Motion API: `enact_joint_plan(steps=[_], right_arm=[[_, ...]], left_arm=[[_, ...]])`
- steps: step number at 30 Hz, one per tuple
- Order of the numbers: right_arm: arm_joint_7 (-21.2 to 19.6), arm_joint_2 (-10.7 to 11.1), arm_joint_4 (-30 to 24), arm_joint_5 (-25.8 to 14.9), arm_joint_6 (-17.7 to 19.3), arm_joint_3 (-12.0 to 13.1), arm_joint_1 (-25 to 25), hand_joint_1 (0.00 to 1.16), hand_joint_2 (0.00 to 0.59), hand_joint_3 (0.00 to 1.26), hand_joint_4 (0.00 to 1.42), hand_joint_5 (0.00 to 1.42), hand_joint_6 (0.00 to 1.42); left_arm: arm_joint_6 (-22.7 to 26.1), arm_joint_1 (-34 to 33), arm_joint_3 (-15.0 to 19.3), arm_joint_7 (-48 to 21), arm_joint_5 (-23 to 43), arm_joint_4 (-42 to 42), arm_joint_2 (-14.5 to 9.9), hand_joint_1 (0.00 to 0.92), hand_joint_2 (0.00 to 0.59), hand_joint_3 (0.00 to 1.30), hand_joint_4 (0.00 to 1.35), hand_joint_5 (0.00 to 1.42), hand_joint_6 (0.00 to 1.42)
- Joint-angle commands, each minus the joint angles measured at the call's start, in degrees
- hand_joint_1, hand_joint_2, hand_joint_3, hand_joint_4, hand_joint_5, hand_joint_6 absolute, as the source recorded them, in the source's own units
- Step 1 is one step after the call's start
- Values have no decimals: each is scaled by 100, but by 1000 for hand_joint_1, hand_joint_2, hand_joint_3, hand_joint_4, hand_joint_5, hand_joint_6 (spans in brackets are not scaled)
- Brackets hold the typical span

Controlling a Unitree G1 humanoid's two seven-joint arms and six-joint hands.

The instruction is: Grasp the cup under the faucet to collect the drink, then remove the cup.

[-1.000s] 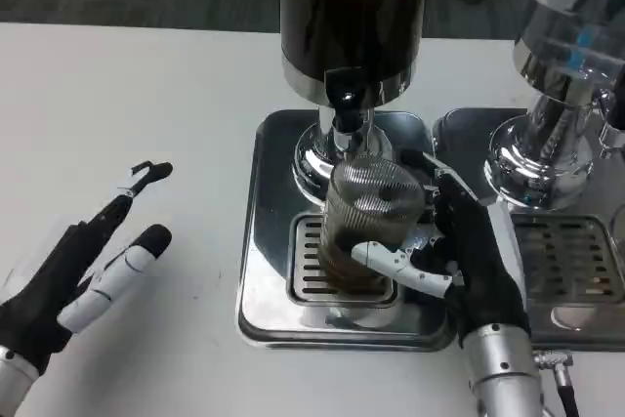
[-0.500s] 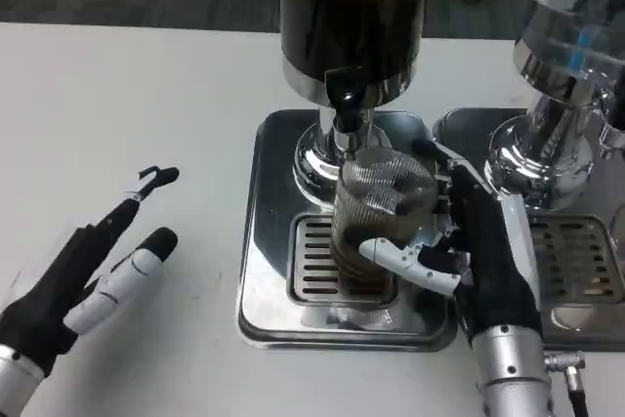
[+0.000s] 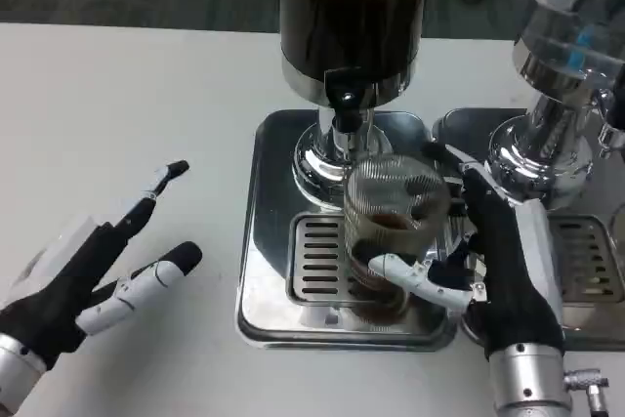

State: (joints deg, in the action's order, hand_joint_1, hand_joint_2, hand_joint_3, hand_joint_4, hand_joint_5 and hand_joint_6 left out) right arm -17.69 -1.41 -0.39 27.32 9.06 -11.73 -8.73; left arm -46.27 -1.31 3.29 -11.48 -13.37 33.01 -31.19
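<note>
The right hand (image 3: 493, 271) wraps the cup (image 3: 391, 231), thumb across its near side and fingers behind, so the hand is clamped on it. The ribbed clear cup holds dark drink and sits over the slotted grate (image 3: 317, 261) of the steel drip tray (image 3: 269, 241), just left of the palm. Well to the left, the left hand (image 3: 98, 266) lies over the white table (image 3: 146, 104), fingers spread, holding nothing. Beyond the cup stands the faucet (image 3: 347, 109) under the dark dispenser (image 3: 352, 7).
</note>
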Motion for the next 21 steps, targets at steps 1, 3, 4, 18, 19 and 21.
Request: enact_joint_plan(steps=[1, 3, 4, 18, 19, 21], right_arm=[[-36, 26, -254, 22, 88, -62, -143, 1006, 168, 272, 628, 867, 1248], [-20, 24, -275, 14, 78, -65, -176, 1003, 169, 272, 628, 867, 1248], [-6, 23, -281, -4, 78, -62, -193, 1002, 169, 272, 628, 867, 1248], [206, 112, -924, -91, 121, -126, -790, 992, 171, 276, 628, 868, 1248], [233, 117, -1002, -90, 115, -135, -825, 991, 171, 277, 628, 868, 1248], [323, 155, -1231, -82, 101, -161, -931, 991, 171, 279, 628, 868, 1248]], left_arm=[[-19, 73, -113, 163, -283, -136, -102, 0, 167, 0, 0, 0, 0], [7, 93, -153, 214, -441, -197, -157, 0, 168, 0, 0, 0, 0], [12, 102, -165, 244, -511, -222, -178, 0, 168, 0, 0, 0, 0], [8, 260, -243, 608, -970, -421, -496, 0, 161, 0, 0, 0, 0], [14, 272, -244, 619, -992, -451, -516, 0, 160, 0, 0, 0, 0], [20, 346, -204, 715, -1120, -592, -577, 0, 159, 0, 0, 0, 0]])
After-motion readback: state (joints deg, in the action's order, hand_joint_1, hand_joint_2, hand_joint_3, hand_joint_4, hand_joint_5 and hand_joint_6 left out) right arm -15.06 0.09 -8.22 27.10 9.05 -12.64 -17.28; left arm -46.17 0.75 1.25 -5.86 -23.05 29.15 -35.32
